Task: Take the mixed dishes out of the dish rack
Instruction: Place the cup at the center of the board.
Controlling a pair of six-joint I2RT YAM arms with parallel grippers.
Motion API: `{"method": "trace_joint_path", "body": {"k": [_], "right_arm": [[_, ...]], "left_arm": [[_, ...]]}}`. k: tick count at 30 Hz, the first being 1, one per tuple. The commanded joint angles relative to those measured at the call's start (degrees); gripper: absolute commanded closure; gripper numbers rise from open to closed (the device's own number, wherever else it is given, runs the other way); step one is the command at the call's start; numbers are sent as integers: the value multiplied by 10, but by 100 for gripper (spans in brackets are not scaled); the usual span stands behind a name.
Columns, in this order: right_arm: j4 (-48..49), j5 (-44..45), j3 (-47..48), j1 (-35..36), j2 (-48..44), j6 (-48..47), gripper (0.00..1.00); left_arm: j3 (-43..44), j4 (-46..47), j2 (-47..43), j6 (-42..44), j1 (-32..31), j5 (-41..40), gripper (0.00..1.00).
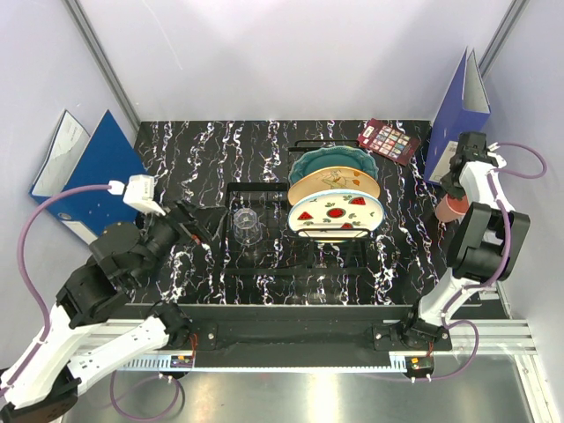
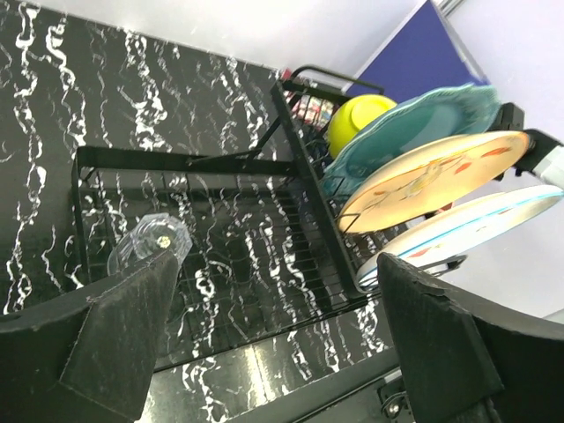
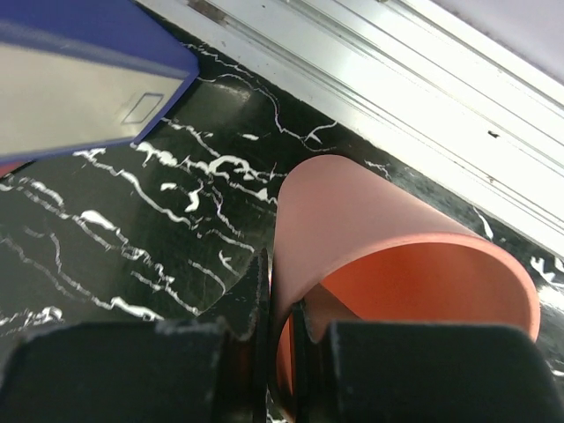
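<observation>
The black wire dish rack [image 1: 257, 186] stands mid-table. In its right slots stand the teal scalloped plate [image 1: 333, 162], the cream floral plate [image 1: 333, 183] and the white plate with red fruit marks [image 1: 338, 212]. The clear glass [image 1: 247, 225] stands in its left part. The yellow-green bowl [image 2: 357, 119] shows behind the teal plate [image 2: 414, 123] in the left wrist view only. My left gripper [image 1: 196, 227] is open and empty, just left of the rack and near the glass [image 2: 145, 245]. My right gripper [image 3: 280, 300] is shut on the pink cup's [image 3: 370, 229] wall, low at the table's right edge [image 1: 454, 209].
A blue ring binder [image 1: 97, 172] leans at the left wall. Another blue binder [image 1: 458, 106] stands at the back right, close to the cup. A dark red card with coloured squares [image 1: 388, 139] lies behind the rack. An aluminium rail [image 3: 423, 97] borders the table beside the cup.
</observation>
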Motion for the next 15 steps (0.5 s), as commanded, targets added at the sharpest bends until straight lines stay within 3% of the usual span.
{"method": "trace_joint_path", "body": {"k": [1,2,6,10,15], "right_arm": [[24,-16,27,-9,31,4,100],[21,-16,31,-9,43,7,100],[11,-17,44,-10,66,8,78],[7,-19,53,-11,73,16,64],[7,-27,57,-9,15,40,47]], "left_arm": [[-8,21,22,10,0,-7,1],[-7,21,26,7,0,-4,1],[-2,22,43,1,0,4,1],[-3,22,56,-5,0,10,1],[-11,25,60,-8,0,11,1]]}}
